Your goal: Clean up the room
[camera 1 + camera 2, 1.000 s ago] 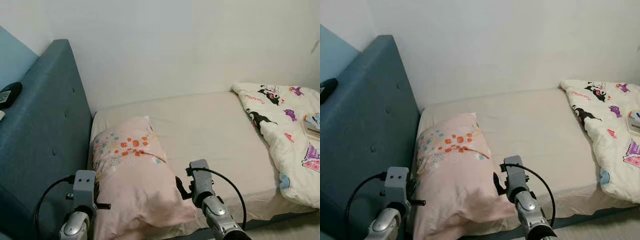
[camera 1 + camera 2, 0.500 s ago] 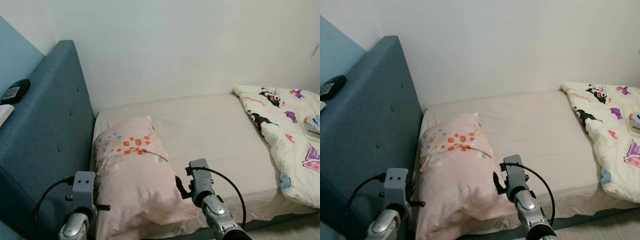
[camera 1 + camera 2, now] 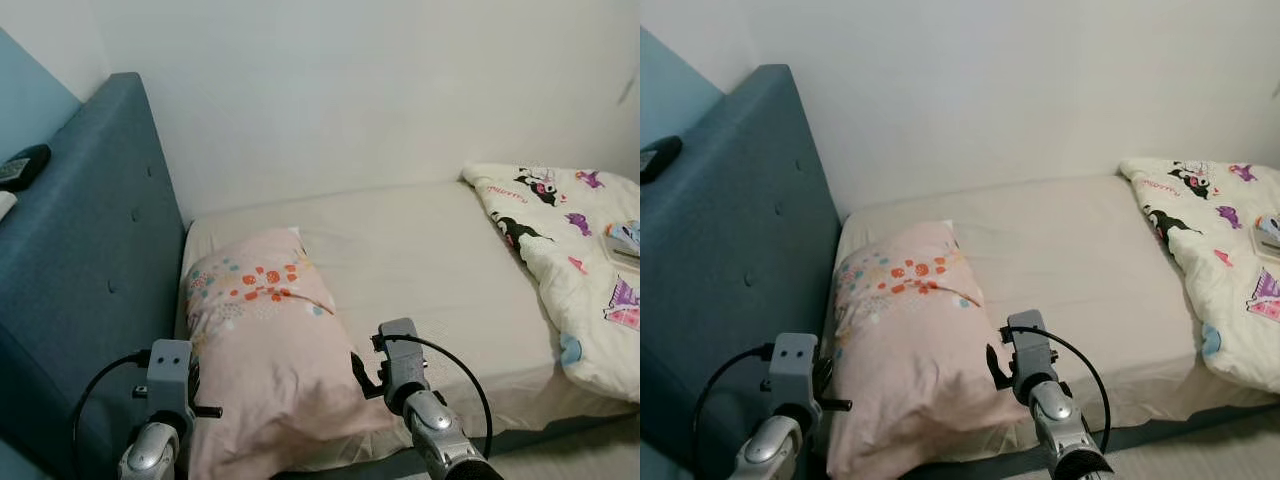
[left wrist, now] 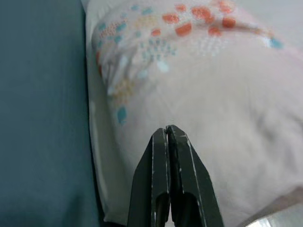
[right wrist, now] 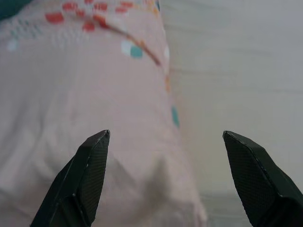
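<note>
Soft even daylight, wrist views slightly blurred.

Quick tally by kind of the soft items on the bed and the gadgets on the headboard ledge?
Pillow: 1
Cartoon-print duvet: 1
Dark handheld device on the ledge: 1
White item beside it, cut off by the frame: 1
Total: 4

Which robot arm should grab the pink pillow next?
Probably the right. Its tool is open wide over the pink pillow, straddling its edge, while the left tool is shut above the pillow.
</note>
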